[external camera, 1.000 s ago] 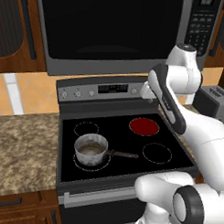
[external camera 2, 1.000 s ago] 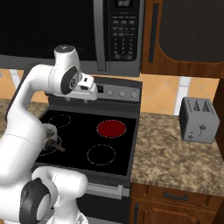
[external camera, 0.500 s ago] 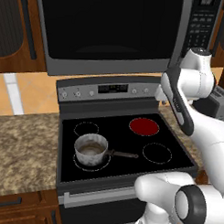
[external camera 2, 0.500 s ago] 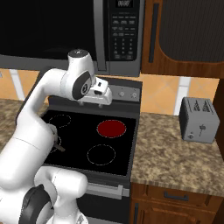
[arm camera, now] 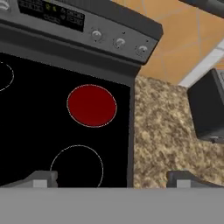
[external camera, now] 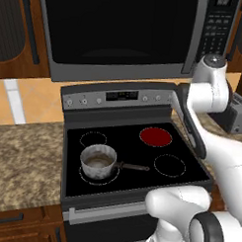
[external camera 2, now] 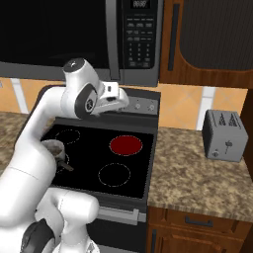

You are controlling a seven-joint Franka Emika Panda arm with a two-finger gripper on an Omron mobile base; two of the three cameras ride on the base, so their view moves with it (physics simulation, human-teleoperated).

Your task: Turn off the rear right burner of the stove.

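Note:
The stove is a black glass top with a grey back panel. Its rear right burner glows as a solid red disc. My gripper hangs open above the stove's right half, holding nothing. It sits in front of the back panel and just left of the right-hand knobs. In the hand view three small knobs line the panel above the red disc. The front right zone is a thin grey ring.
A steel saucepan stands on the front left zone, its handle pointing right. A silver toaster sits on the granite counter to the right. The black microwave hangs low over the back panel.
The arm has swung to the right, carrying the hand along the back panel towards the right-hand knobs. The jaws have spread a little wider. The burner stays red.

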